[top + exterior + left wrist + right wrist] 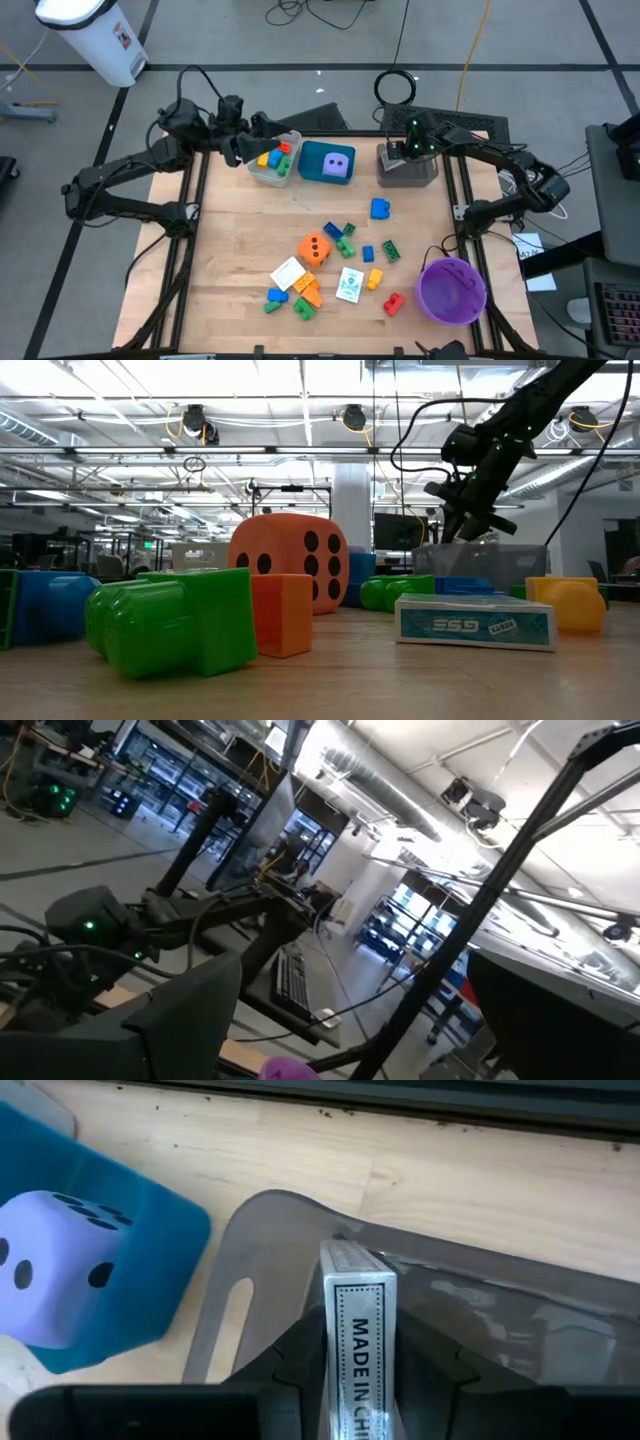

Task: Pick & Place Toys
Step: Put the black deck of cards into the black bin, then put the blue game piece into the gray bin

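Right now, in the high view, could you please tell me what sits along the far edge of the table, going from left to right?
Left gripper, open, → clear tray holding coloured plastic bricks → teal tray with the purple dotted die → grey tray, with the right gripper holding a white card box over it.

Black-dotted orange die (315, 248), purple bowl (452, 291)

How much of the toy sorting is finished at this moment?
Done: purple die sits in the teal tray, several bricks in the clear tray. In hand: the right gripper holds a card box over the grey tray. Left: orange die, cards and many bricks on the table. The left gripper waits, jaws open.
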You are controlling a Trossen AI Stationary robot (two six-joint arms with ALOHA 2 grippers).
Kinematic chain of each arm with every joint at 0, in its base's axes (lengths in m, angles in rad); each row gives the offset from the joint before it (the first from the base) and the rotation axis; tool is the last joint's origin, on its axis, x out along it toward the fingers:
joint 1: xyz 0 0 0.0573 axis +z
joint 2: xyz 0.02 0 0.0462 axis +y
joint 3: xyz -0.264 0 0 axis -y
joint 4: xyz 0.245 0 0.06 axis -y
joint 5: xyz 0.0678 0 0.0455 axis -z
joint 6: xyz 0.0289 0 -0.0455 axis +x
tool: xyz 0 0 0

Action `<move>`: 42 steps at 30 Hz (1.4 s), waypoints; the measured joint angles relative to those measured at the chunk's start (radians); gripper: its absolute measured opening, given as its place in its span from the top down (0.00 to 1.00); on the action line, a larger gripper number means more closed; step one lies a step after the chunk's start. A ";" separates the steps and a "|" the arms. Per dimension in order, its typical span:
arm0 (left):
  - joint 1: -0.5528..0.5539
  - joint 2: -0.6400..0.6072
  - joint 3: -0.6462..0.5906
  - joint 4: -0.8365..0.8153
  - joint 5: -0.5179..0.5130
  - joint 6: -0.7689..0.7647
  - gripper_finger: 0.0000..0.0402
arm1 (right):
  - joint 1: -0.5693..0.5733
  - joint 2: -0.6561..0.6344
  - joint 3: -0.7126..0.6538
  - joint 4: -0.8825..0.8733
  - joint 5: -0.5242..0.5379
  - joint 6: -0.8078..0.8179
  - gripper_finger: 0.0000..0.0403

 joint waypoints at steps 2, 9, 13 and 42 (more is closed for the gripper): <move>0.004 0.000 0.000 -0.001 0.001 0.000 0.01 | -0.010 0.000 -0.007 0.005 -0.005 0.000 0.75; 0.005 0.000 0.000 -0.002 0.001 0.005 0.01 | -0.046 0.000 -0.059 0.010 -0.047 -0.001 0.67; 0.005 0.000 0.000 -0.002 0.001 0.005 0.01 | -0.064 -0.001 -0.068 0.006 -0.077 -0.032 0.64; -0.034 0.002 0.000 -0.154 0.001 0.102 0.01 | 0.077 -0.259 -0.068 0.462 -0.285 0.106 0.61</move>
